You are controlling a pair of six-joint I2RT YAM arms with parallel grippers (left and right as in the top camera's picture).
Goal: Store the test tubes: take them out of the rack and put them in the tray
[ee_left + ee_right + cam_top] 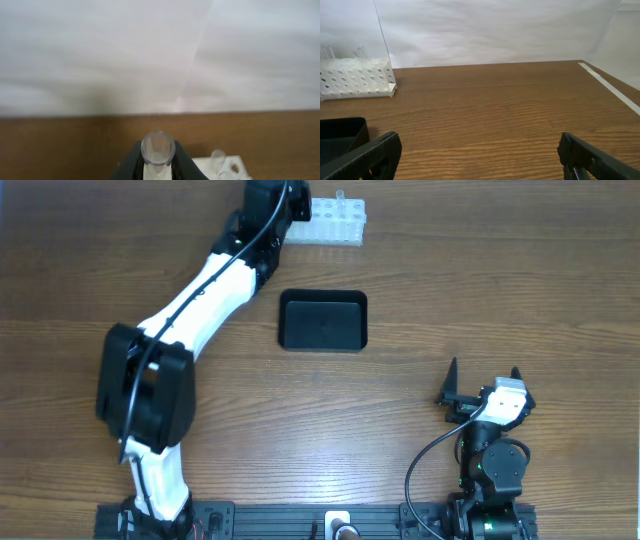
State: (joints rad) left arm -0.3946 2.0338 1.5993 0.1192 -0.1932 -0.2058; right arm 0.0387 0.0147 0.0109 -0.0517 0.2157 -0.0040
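One clear test tube [158,148], round open mouth up, clamped in left gripper [159,161]; right gripper [479,146] wide open, empty.

rack [338,224]: left end blocked by left arm [200,295], left claw [158,164] pinching a test tube [158,146] there | tray [322,320]: open from above | surface [520,280] right of tray: roomy, right claw [486,378] parked well back, fingers apart

We list, on the wooden worktop [540,280]: white rack [338,225], top centre, with a test tube [340,196] upright in it; black tray [322,320], mid-frame below the rack; left arm [205,290] reaching to the rack's left end; right pincer [486,372], lower right, fingers spread.
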